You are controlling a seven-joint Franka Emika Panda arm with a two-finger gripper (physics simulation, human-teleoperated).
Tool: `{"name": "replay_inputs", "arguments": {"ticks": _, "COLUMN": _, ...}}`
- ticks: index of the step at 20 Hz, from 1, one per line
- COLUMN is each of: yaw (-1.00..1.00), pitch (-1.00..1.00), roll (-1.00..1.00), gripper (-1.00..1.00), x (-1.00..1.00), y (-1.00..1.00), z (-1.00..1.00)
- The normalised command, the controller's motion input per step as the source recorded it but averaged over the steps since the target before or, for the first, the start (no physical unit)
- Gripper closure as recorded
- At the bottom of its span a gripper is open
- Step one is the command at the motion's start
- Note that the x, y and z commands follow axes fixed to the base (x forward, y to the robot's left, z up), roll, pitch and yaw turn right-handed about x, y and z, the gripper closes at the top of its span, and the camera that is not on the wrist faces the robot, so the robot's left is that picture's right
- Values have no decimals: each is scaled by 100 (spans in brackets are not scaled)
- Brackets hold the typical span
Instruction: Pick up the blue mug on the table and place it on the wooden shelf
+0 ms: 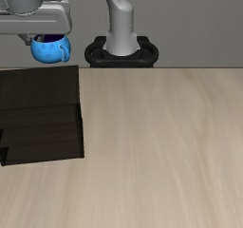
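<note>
**Exterior view.** The gripper (47, 38) hangs at the upper left. Its grey body lies crosswise above the blue mug (49, 51). A grey part of the gripper shows at the mug's upper left and the mug hangs under the gripper, so the pincer is closed around the mug's upper part and is holding it.

The mug is just beyond the far edge of the wooden shelf (38, 108), close above that edge in the picture. It cannot be told whether the mug touches the shelf. Its top is hidden under the gripper's body, and its rounded lower part shows below. The long axis appears roughly upright, though the tilt cannot be told. A small bulge, seemingly the handle, points toward the exterior view's right.

The mug is bright glossy blue with darker blue dots. The shelf is dark brown and stepped, and it stands on the light wood-grain table (161, 146). The robot base (121, 51) stands well to the mug's right.
</note>
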Motion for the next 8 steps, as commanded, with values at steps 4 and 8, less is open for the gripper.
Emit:
{"name": "replay_inputs", "arguments": {"ticks": 4, "yaw": 0, "pitch": 0, "roll": 0, "gripper": 100, "x": 0, "y": -25, "z": -75}}
{"name": "replay_inputs", "arguments": {"ticks": 8, "yaw": 0, "pitch": 0, "roll": 0, "gripper": 100, "x": 0, "y": 0, "z": -100}}
